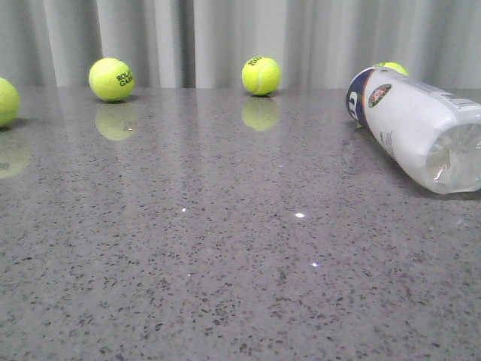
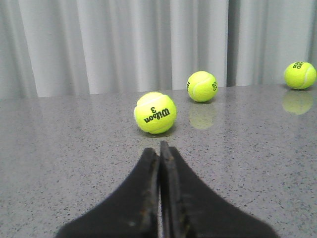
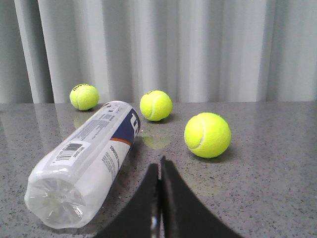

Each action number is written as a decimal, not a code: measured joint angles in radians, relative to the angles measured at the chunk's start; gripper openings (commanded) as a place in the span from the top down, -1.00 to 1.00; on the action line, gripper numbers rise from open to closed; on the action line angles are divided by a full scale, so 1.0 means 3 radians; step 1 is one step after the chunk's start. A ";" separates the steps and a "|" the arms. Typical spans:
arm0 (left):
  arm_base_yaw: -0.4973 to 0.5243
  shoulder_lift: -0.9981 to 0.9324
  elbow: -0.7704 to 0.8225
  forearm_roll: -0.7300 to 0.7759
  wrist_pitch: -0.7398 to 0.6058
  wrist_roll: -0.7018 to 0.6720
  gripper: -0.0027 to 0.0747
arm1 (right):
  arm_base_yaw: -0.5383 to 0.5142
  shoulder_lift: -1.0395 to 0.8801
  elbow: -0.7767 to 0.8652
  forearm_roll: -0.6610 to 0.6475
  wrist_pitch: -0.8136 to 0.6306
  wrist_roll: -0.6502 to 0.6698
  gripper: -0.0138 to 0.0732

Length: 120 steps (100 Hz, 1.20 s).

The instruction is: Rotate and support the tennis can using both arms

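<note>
The tennis can [image 1: 415,125] lies on its side at the right of the grey table, its clear bottom end toward the camera and its navy band and round badge at the far end. It also shows in the right wrist view [image 3: 86,156], barcode up. My right gripper [image 3: 159,166] is shut and empty, low over the table just beside the can, not touching it. My left gripper [image 2: 159,149] is shut and empty, pointing at a Wilson tennis ball [image 2: 155,112]; the can is out of that view. Neither arm shows in the front view.
Yellow-green tennis balls lie about: three along the back in the front view [image 1: 111,79] [image 1: 261,75] [image 1: 6,101], one partly hidden behind the can [image 1: 394,68]. In the right wrist view a ball [image 3: 207,135] sits close ahead of the fingers. A grey curtain hangs behind the table.
</note>
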 measured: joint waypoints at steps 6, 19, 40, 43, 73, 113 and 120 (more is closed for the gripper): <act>0.0000 0.0000 0.0000 0.0000 0.0000 0.0000 0.99 | 0.0000 0.0000 0.0000 0.0000 -0.0014 0.0000 0.84; 0.0000 0.0000 0.0000 0.0000 0.0000 0.0000 0.99 | 0.0000 0.0000 0.0000 0.0000 -0.0027 0.0000 0.84; 0.0000 0.0000 0.0000 0.0000 0.0000 0.0000 0.99 | 0.0000 0.0000 -0.0124 0.0070 0.0058 0.0000 0.84; 0.0000 0.0000 0.0000 0.0000 0.0000 0.0000 0.99 | 0.0000 0.0000 -0.0198 0.0090 0.0123 0.0000 0.84; 0.0000 0.0000 0.0000 0.0000 0.0000 0.0000 0.99 | 0.0000 0.0488 -0.1705 0.0135 0.1953 0.0000 0.84; 0.0000 0.0000 0.0000 0.0000 0.0000 0.0000 0.99 | 0.0000 0.1765 -0.3273 0.0153 0.3520 0.0000 0.83; 0.0000 0.0000 0.0000 0.0000 0.0000 0.0000 0.99 | 0.0000 0.1835 -0.3280 0.0153 0.3546 0.0000 0.73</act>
